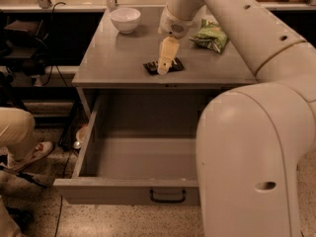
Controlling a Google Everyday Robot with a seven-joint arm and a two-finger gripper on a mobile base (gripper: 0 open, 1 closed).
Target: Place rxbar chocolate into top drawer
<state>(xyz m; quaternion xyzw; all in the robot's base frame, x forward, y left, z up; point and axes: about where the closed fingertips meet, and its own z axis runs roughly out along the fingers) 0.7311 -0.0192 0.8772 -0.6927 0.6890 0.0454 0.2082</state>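
Observation:
The rxbar chocolate (176, 63), a small flat dark wrapper, lies on the grey cabinet top (113, 58) near its front edge. My gripper (164, 67) points down from the pale arm and sits right over the bar, covering its middle; the bar's ends show on either side. I cannot tell whether it touches the bar. The top drawer (108, 192) is pulled wide open below the cabinet top. Its inside is bare and its dark handle (168, 197) faces front.
A white bowl (125, 19) stands at the back left of the top. A green chip bag (211, 35) lies at the back right. My bulky arm (247, 157) hides the drawer's right side. A person's leg and shoe (19, 137) are on the floor at left.

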